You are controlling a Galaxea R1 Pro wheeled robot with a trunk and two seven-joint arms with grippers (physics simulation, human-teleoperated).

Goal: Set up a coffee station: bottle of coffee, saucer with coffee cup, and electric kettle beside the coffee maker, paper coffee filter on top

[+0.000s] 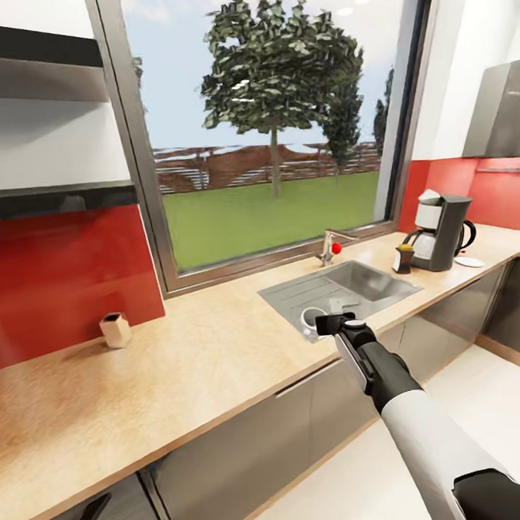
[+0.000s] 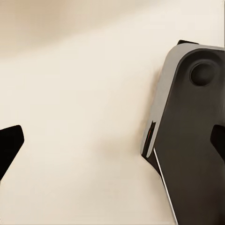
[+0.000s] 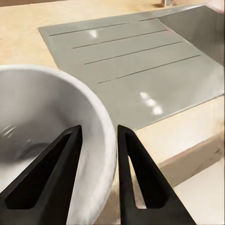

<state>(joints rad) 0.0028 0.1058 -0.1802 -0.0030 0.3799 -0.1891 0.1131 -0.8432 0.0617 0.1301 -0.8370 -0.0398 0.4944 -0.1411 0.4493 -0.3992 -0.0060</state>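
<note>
From the left wrist camera I see mostly a pale cream surface (image 2: pixel 84 140), smooth and featureless, slightly darker and blurred toward the far end beyond the fingertips. One black fingertip (image 2: pixel 8 145) of the left gripper (image 2: pixel 112 143) pokes in at one edge, the other at the opposite edge; they stand wide apart with nothing between them. Beside the second fingertip, a large dark grey robot part (image 2: pixel 192 140) with a lighter grey rim and a round boss crosses the view. I cannot tell which body part it is.
</note>
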